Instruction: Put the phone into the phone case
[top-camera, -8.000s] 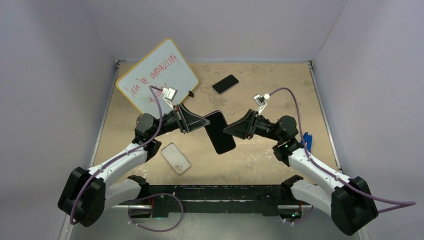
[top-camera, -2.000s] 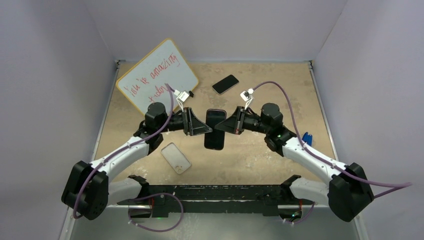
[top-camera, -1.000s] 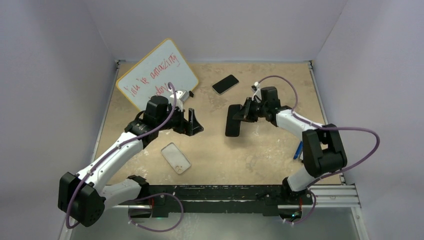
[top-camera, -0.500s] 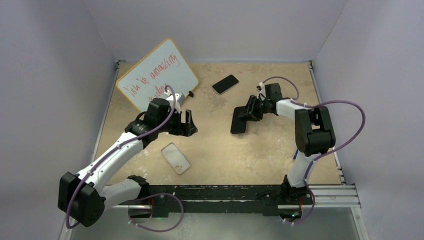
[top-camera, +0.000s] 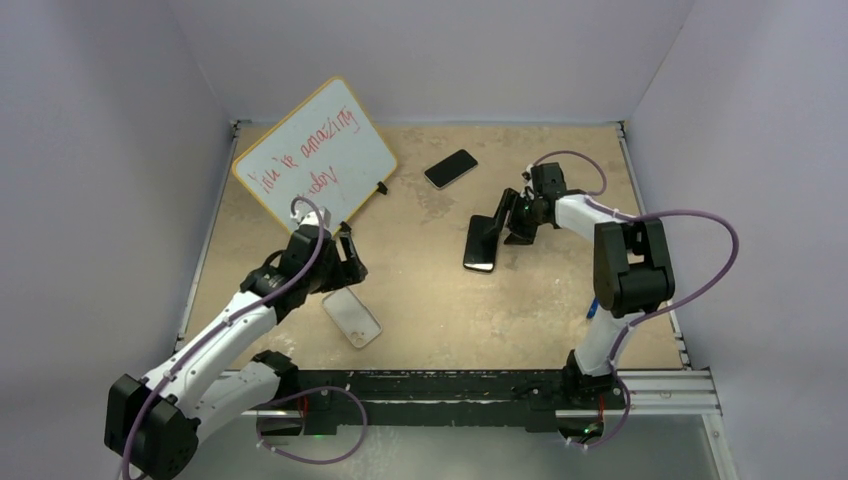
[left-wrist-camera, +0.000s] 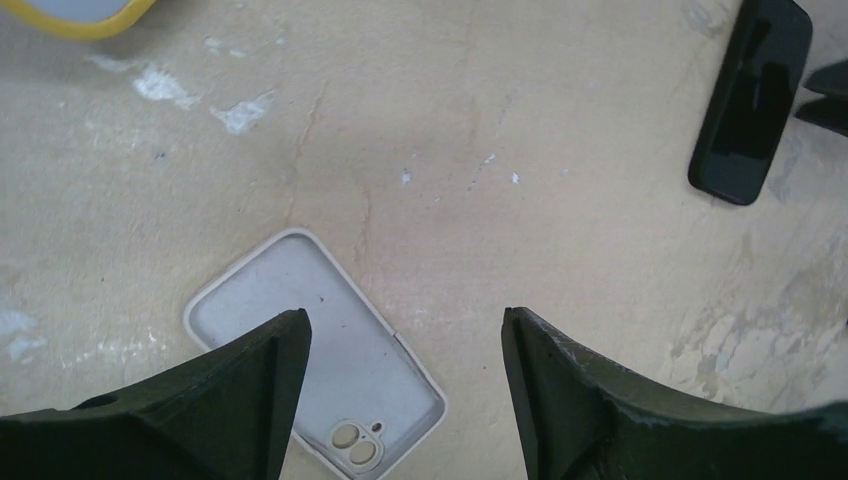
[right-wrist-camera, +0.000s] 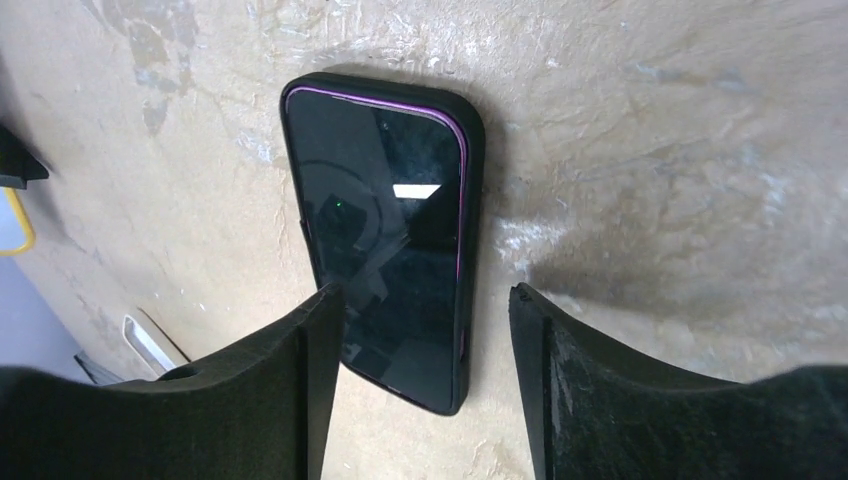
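The phone (top-camera: 480, 243) is a black slab with a purple-edged screen, lying flat on the table mid-right; it also shows in the right wrist view as the phone (right-wrist-camera: 390, 230) and far off as the phone (left-wrist-camera: 752, 100). My right gripper (top-camera: 515, 215) hovers at its back-right end. That right gripper (right-wrist-camera: 428, 295) is open, holding nothing, with the phone's near end below the gap between the fingers. The phone case (top-camera: 352, 316), whitish and translucent, lies hollow side up at front left. My left gripper (top-camera: 345, 262) hangs open just above the phone case (left-wrist-camera: 315, 355). That left gripper (left-wrist-camera: 405, 320) holds nothing.
A yellow-framed whiteboard (top-camera: 315, 155) with red writing lies at the back left. A second dark phone (top-camera: 451, 168) rests near the back centre. A blue object (top-camera: 592, 305) lies behind the right arm at the right side. Walls close in the table on three sides.
My right gripper opened and let go of the phone, which now lies flat on the table. My left arm drew back toward the case, its jaws much wider.
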